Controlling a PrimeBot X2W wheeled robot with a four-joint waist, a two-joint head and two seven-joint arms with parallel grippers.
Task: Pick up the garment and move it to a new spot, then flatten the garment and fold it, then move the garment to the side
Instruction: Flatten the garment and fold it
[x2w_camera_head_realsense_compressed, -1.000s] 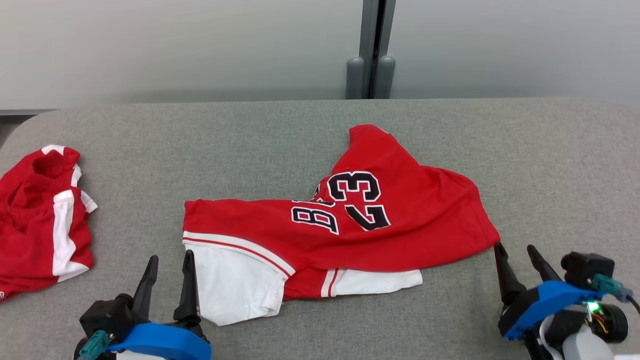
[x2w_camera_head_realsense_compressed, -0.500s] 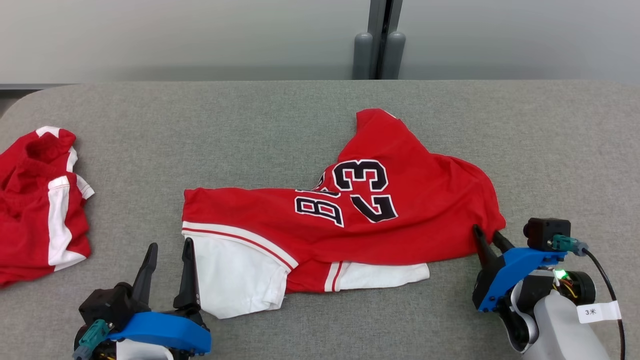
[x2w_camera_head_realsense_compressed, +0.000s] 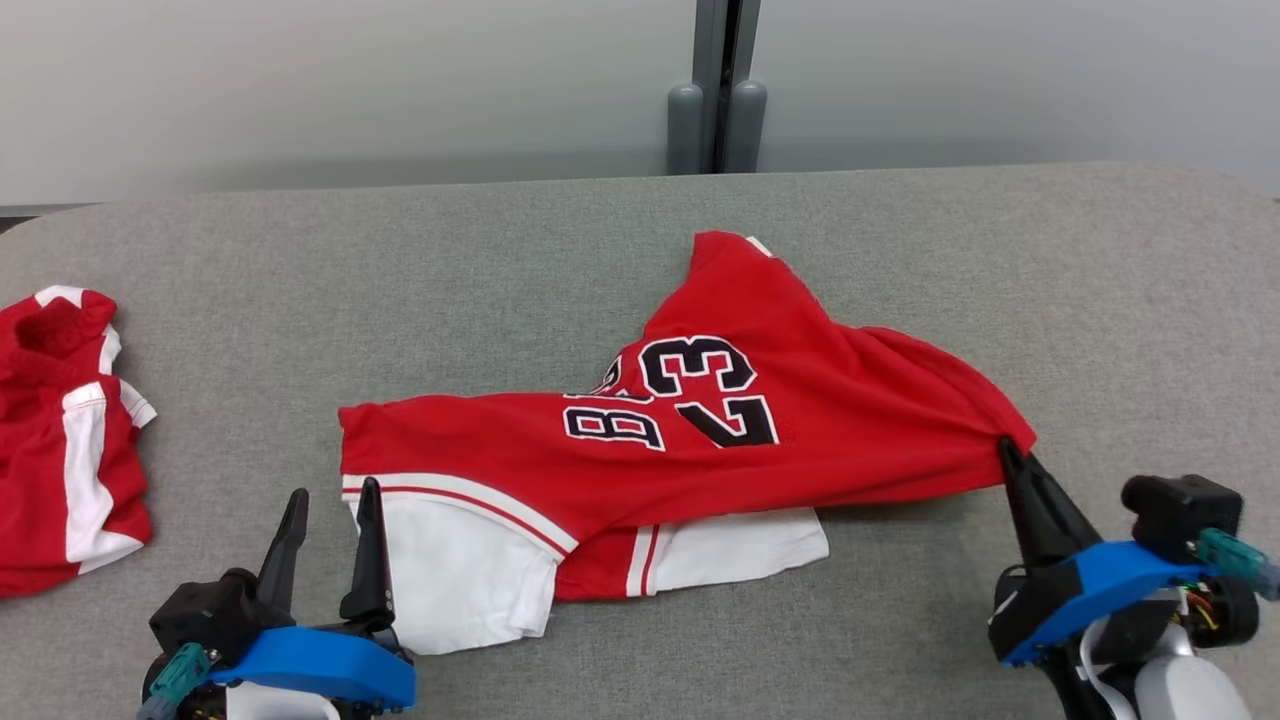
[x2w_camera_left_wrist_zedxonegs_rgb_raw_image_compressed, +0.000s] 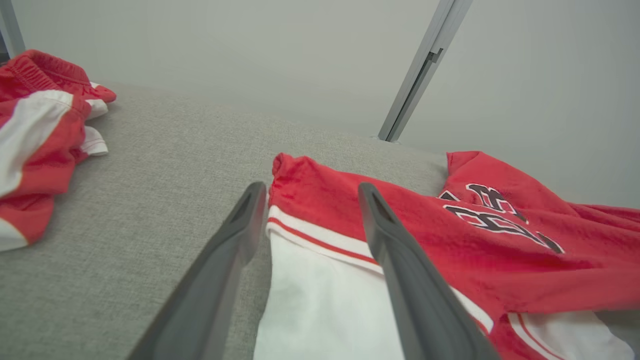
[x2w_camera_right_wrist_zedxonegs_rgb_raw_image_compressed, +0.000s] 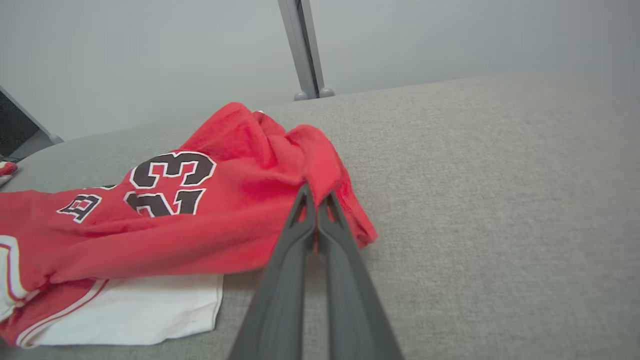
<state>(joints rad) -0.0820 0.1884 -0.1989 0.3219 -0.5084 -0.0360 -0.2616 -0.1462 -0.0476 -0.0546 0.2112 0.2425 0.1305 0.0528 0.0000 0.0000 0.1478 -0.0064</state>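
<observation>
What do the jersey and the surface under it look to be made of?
The jersey: thin, light cloth, probably synthetic, with a faint crinkled texture; it drapes in soft folds and stretches where it is pulled. The surface: grey matte fabric with a fine speckled weave, perhaps felt-like upholstery.
</observation>
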